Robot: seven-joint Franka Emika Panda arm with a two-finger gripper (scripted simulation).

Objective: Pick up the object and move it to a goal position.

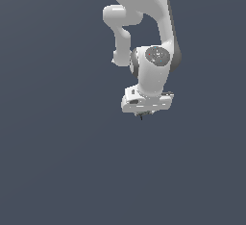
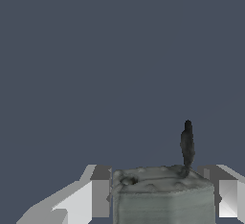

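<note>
Grey, blocky and mottled, the object [image 2: 162,194] sits between your tool's [image 2: 160,192] two fingers [image 2: 91,196], which press against its sides: the tool is clenched on it. A thin dark stem [image 2: 187,144] rises from one corner of the block. In the exterior view your white arm [image 1: 151,41] hangs down against a plain slate-blue background, the tool [image 1: 143,112] at its lower end, with only a dark speck of the object [image 1: 141,117] showing beneath it.
</note>
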